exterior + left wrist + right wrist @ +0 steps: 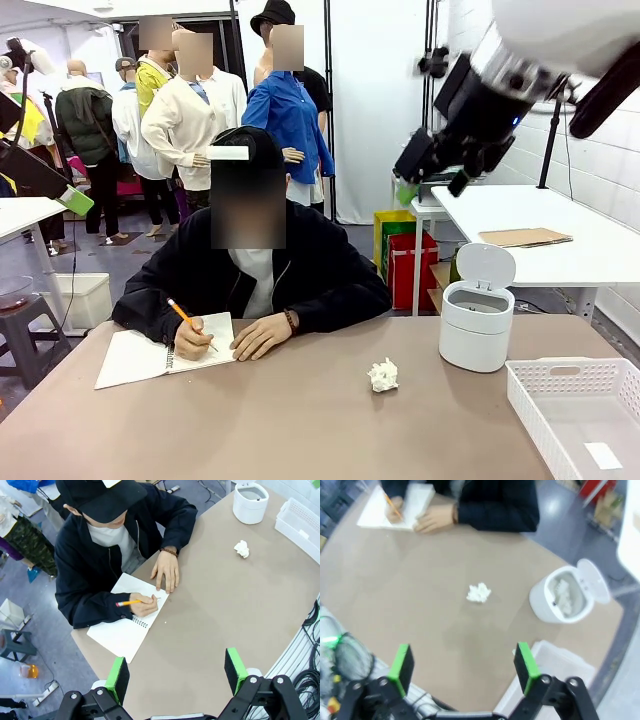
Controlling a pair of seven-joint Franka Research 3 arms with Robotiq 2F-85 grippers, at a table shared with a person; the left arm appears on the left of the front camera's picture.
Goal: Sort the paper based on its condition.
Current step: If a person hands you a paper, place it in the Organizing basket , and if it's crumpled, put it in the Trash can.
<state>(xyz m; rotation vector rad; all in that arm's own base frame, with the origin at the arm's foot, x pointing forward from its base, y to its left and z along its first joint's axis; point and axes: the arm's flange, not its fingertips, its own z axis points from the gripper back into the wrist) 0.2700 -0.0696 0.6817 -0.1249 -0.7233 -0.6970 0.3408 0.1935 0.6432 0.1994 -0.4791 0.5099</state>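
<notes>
No legible text, label or number anywhere.
The white patch on the person's black fabric cap is too blurred to read. The open white spiral-bound notebook, at 9 o'clock on the brown surface, shows no readable writing. The small flat white slip in the white plastic basket at 4 o'clock looks unmarked.

Front view: bright, even, diffuse light. The white wall at upper right runs close to blown out. Shadows are weak; I make out a small soft one under the paper and one at the foot of the white bin.

Left wrist view: crisp at centre, with the table edge bowed by the wide lens at lower right.

Right wrist view: soft nearly all over, smeared, colours washed. The right gripper's green pads at the bottom are fairly sharp.
</notes>
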